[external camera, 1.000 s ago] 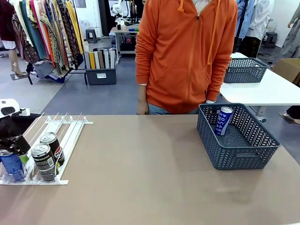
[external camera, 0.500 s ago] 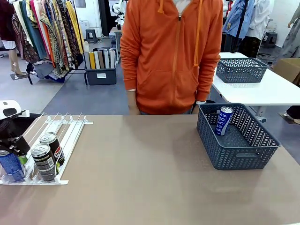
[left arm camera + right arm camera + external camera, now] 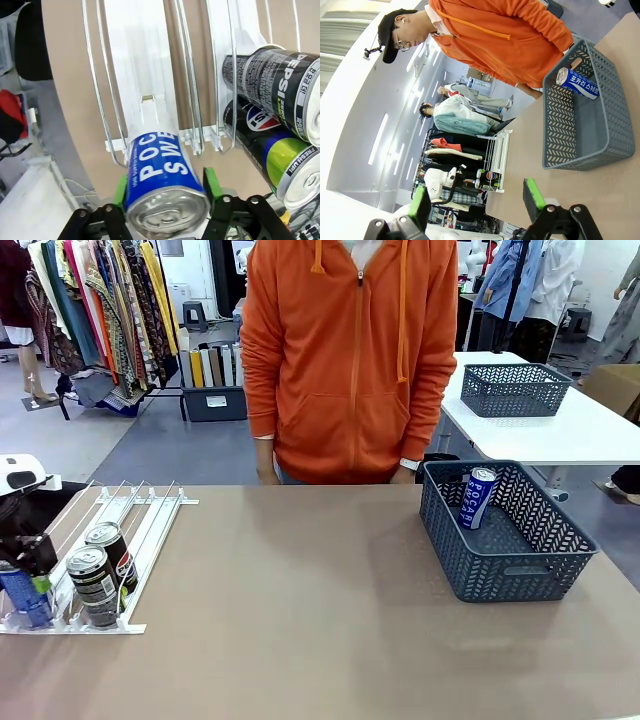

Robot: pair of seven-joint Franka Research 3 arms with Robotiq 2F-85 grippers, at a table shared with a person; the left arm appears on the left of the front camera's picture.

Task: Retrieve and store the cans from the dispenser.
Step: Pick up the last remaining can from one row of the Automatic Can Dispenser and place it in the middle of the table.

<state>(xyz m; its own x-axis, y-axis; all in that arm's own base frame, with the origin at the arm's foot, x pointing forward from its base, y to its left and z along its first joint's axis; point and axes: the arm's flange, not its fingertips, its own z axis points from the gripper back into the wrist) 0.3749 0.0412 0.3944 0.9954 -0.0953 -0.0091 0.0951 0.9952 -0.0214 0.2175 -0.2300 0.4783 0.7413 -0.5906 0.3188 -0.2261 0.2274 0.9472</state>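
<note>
The white wire dispenser (image 3: 150,515) lies at the table's left end, with two black cola cans (image 3: 95,580) in one lane. In the neighbouring lane stands a blue-and-white can (image 3: 25,598), and my left gripper (image 3: 30,558) is down over its top. Seen from the left wrist, the green pads (image 3: 120,190) press both sides of that blue can (image 3: 160,170) at the lane's end stopper, beside the black cans (image 3: 272,85). My right gripper (image 3: 477,200) hangs open in the air with nothing between its fingers. Another blue can (image 3: 477,498) leans inside the grey basket (image 3: 520,565).
A person in an orange hoodie (image 3: 350,360) stands at the table's far edge, hands down near the edge. The grey mesh basket sits at the right of the table. A white table with a second basket (image 3: 515,390) stands behind.
My left gripper's jaws have come in against the blue can in the dispenser lane. The person has stepped toward picture left.
</note>
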